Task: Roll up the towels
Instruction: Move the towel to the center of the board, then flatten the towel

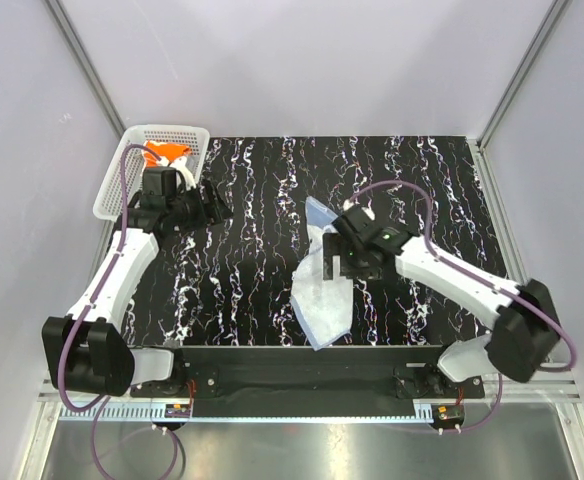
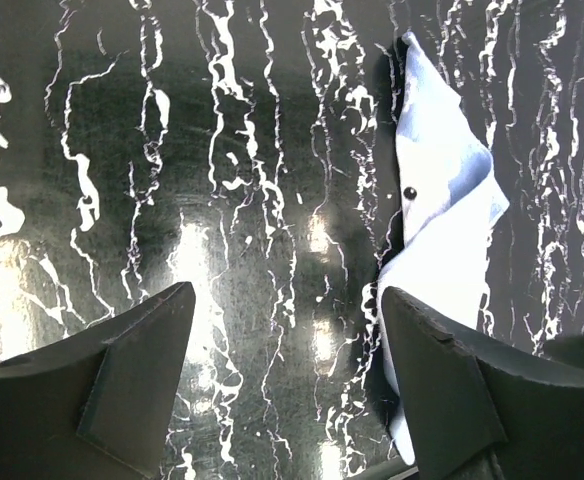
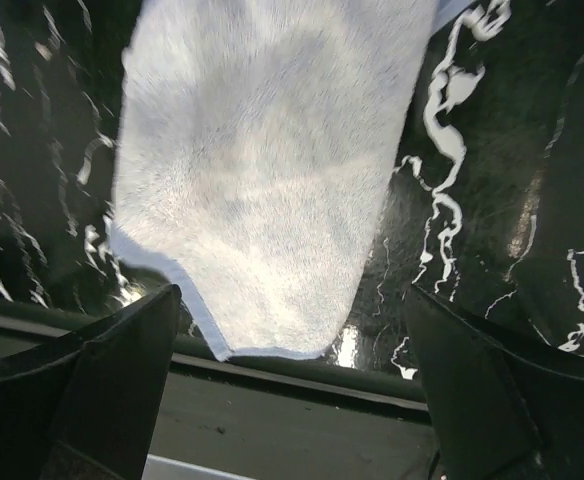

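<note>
Top external view: your blue towel (image 1: 322, 300) is lying loose mid-table, stretched far-to-near, with its near end almost at the table's near edge.
Orange towel (image 1: 162, 153): bunched up inside the white mesh basket (image 1: 177, 128) at the far left corner.
Right gripper (image 3: 292, 300): jaws spread wide, hovering over the blue towel's near half, nothing in them.
Left gripper (image 2: 287, 300): also well open and empty, over bare table (image 2: 222, 150) just right of the basket, with the blue towel off to its right.
Handling: looks fluffy, light and totally floppy to me. I reckon it'll bunch or skate on that glossy top rather than roll tidy.
Where to grab: I'd pinch the hemmed near edge at a corner. The far end looks folded over itself, so you'd probably want to flatten that first.
</note>
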Available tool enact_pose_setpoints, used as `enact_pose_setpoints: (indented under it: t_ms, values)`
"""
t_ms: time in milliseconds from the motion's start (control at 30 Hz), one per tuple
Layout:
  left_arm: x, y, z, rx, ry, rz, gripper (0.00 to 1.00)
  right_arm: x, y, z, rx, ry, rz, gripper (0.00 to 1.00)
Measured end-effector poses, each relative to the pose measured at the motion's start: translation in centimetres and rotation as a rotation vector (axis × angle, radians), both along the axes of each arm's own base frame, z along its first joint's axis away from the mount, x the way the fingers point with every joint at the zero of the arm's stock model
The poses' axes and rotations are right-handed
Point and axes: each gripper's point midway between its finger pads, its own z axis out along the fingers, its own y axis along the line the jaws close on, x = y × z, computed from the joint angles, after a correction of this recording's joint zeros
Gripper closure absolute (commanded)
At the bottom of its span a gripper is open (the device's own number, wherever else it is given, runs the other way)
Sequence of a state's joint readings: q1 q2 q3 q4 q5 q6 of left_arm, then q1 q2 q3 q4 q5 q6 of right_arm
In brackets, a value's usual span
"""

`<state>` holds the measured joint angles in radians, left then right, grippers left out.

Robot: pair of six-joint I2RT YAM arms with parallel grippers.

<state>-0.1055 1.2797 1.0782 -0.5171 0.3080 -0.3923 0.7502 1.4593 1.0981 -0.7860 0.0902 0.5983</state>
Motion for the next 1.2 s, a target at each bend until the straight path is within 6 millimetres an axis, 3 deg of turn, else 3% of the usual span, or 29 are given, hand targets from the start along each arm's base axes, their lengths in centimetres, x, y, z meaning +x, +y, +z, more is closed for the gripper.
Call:
enact_pose_setpoints:
  t_ms: [167,300,400,500,567,833,1033,1200]
  values:
    - [-0.9,-1.3,-0.7,0.031,0.025,-0.018,0.24,1.8,-1.0,4.3,0.046,-0.148,-0.101,0.00]
    - [-3.8,-4.4,-2.6,0.029,0.074,-0.085,0.26,4.7,-1.7,5.1,0.049,-0.175,-0.174,0.00]
    - [-7.2,-6.2,-5.0,0.022,0.135,-0.133,0.26,8.0,-4.1,3.0,0.041,-0.128,-0.280,0.02]
    - [-9.9,-7.2,-7.4,0.021,0.207,-0.152,0.26,9.8,-6.6,0.7,0.021,-0.075,-0.357,0.04]
    - [-10.7,-7.5,-8.7,0.018,0.241,-0.151,0.25,10.5,-7.4,-0.5,0.019,-0.045,-0.375,0.05]
    - [-11.1,-10.2,-13.1,-0.027,0.346,-0.160,0.22,11.3,-6.7,-5.2,0.029,0.057,-0.341,0.10]
    - [-11.4,-13.1,-15.1,-0.075,0.399,-0.205,0.22,12.6,-8.2,-7.9,0.066,0.096,-0.388,0.15]
    - [-11.1,-14.7,-15.5,-0.107,0.407,-0.227,0.25,14.0,-8.9,-8.1,0.102,0.087,-0.417,0.22]
